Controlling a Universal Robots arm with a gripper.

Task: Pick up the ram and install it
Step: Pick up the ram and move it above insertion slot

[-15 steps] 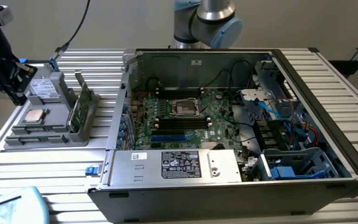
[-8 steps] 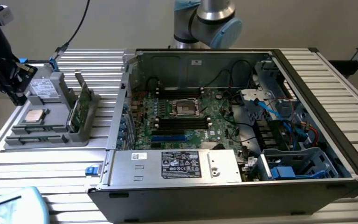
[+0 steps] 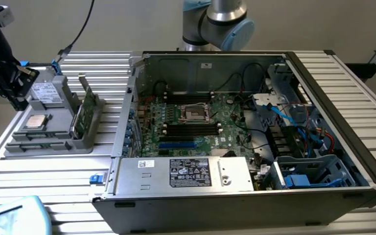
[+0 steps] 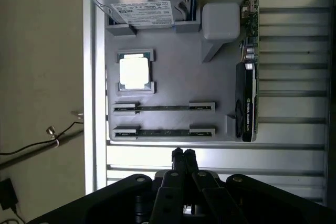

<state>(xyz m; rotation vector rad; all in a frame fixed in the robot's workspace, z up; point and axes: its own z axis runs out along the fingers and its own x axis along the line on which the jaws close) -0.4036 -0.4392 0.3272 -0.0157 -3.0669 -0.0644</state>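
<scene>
Grey plastic tray [image 4: 173,72] carries 2 sticks in parallel holders: we see the ram [image 4: 164,131] nearest the gripper [image 4: 183,154] and a 2nd stick [image 4: 164,107] beside the CPU [image 4: 135,72]. The gripper hangs just off the tray's edge, its 2 fingers pressed together, holding nothing.

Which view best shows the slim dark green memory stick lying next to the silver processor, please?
The wrist view: from above, the slim dark green memory stick runs full length between its holders in the grey plastic tray. The exterior view shows it as a thin slanted line.
</scene>
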